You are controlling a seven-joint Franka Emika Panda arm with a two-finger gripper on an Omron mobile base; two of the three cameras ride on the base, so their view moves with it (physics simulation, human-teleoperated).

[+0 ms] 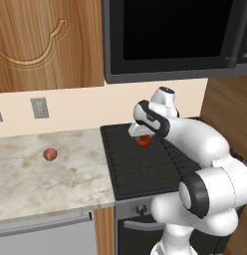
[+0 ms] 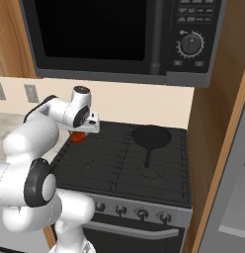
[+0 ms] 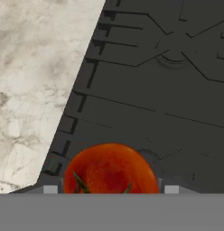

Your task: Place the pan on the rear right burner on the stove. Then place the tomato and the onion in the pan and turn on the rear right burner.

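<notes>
The tomato point(image 3: 111, 169), glossy red-orange with a green stem, sits between my gripper's point(image 3: 111, 189) fingertips point(image 3: 50, 189). The gripper point(image 1: 142, 137) is shut on the tomato point(image 1: 143, 141) and holds it above the left rear part of the stove point(image 1: 140, 169). From the right, the hand point(image 2: 81, 129) with the tomato point(image 2: 77, 137) hangs left of the pan point(image 2: 151, 136). That black pan rests on the rear right burner point(image 2: 177, 142), handle pointing toward the front. The reddish-brown onion point(image 1: 50, 154) lies on the marble counter point(image 1: 46, 179), far left of the stove.
A black microwave point(image 2: 104, 34) hangs above the stove point(image 2: 109, 165). Round knobs point(image 2: 142, 213) line the steel front. A wooden panel point(image 2: 213, 148) walls the stove's right side. A wood cabinet point(image 1: 46, 45) hangs over the counter.
</notes>
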